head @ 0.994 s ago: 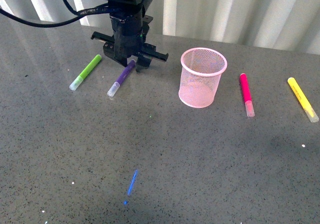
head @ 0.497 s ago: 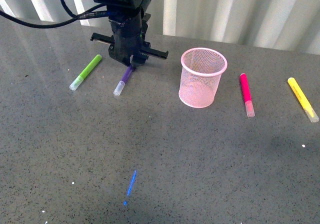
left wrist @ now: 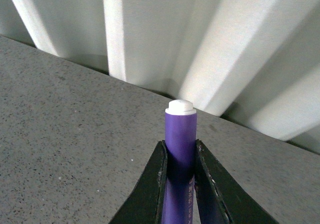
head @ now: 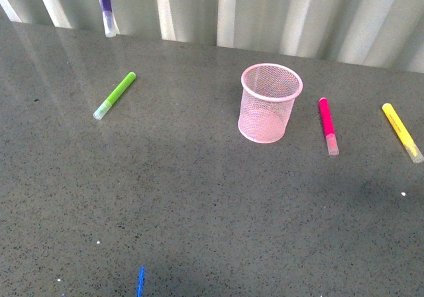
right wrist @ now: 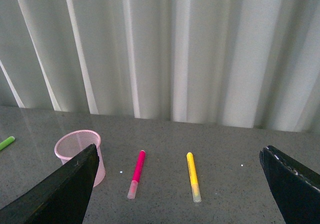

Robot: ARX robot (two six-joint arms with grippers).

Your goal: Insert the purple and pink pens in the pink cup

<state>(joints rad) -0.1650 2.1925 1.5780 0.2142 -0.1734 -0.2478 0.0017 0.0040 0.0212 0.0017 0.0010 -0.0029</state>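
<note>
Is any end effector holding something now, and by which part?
The left end effector holds the purple pen by its barrel, close to the white end. The right end effector is open and empty.

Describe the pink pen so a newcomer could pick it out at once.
Find the pink mesh cup on the table. To its right lies the pink pen, clear cap toward the camera. It is magenta; the marker farther right is yellow.

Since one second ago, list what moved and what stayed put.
The left gripper, shut on the purple pen, lifted it off the table, where it lay beside the lime-green marker. It now hangs cap down, high at the far left. The pink cup, pink pen, lime-green marker and yellow marker stayed put.
</note>
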